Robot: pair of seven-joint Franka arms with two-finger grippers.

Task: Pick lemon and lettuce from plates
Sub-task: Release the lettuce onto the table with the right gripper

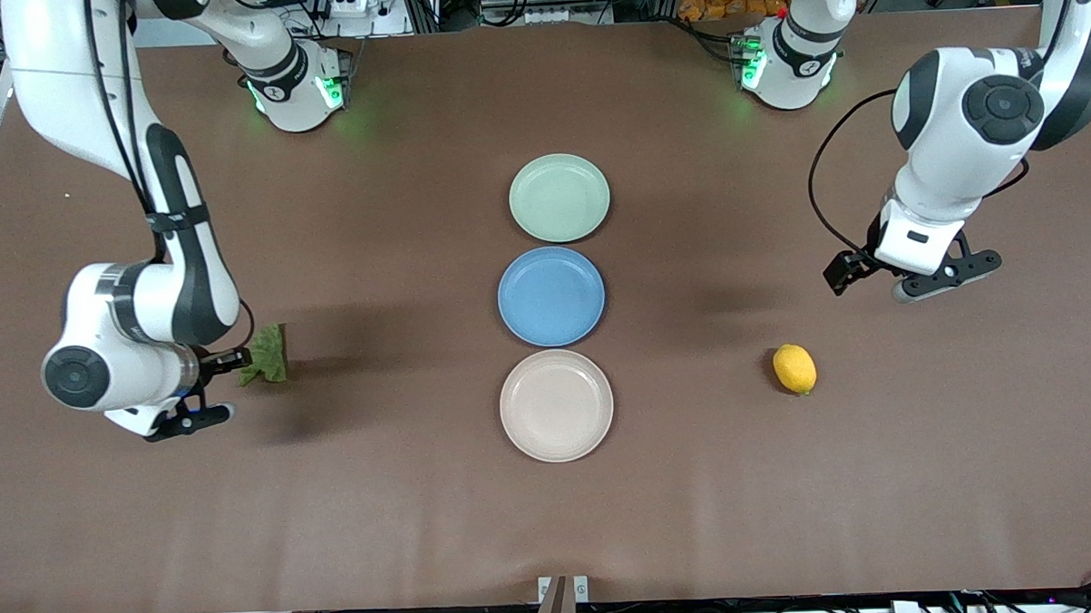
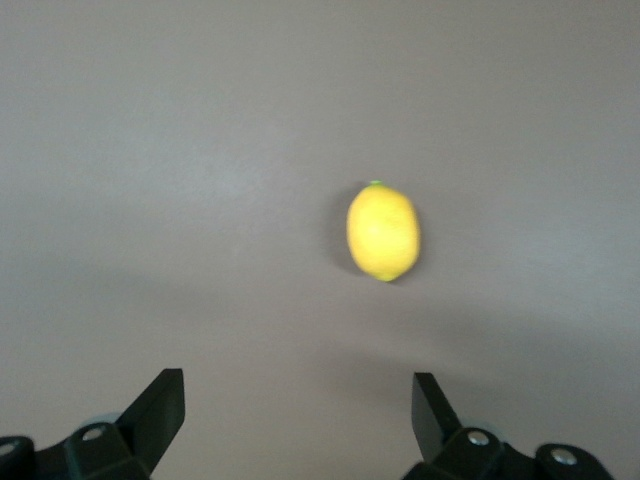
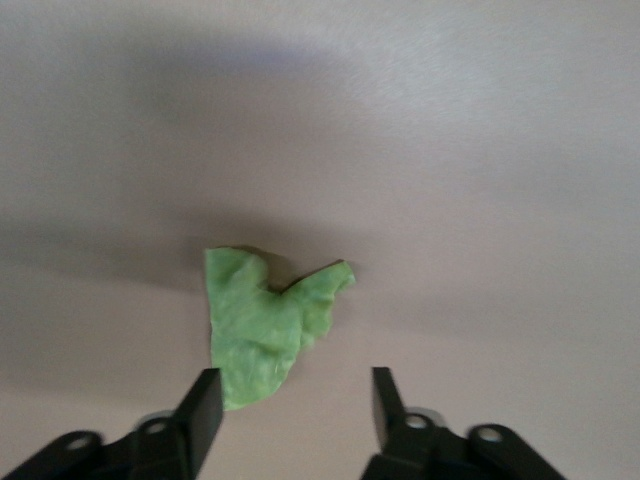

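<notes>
The lemon (image 1: 794,369) lies on the bare table toward the left arm's end, off the plates. It also shows in the left wrist view (image 2: 383,232). My left gripper (image 1: 951,274) (image 2: 297,390) is open and empty, up over the table close to the lemon. The lettuce (image 1: 266,354) (image 3: 262,325) lies on the table toward the right arm's end. My right gripper (image 1: 191,420) (image 3: 296,385) is open and empty, low over the table just beside the lettuce. The pale green plate (image 1: 559,197) and the beige-white plate (image 1: 556,404) are empty.
An empty blue plate (image 1: 551,295) sits between the two other plates in a row down the middle of the brown table. The arms' bases (image 1: 297,88) (image 1: 787,67) stand at the table's edge farthest from the front camera.
</notes>
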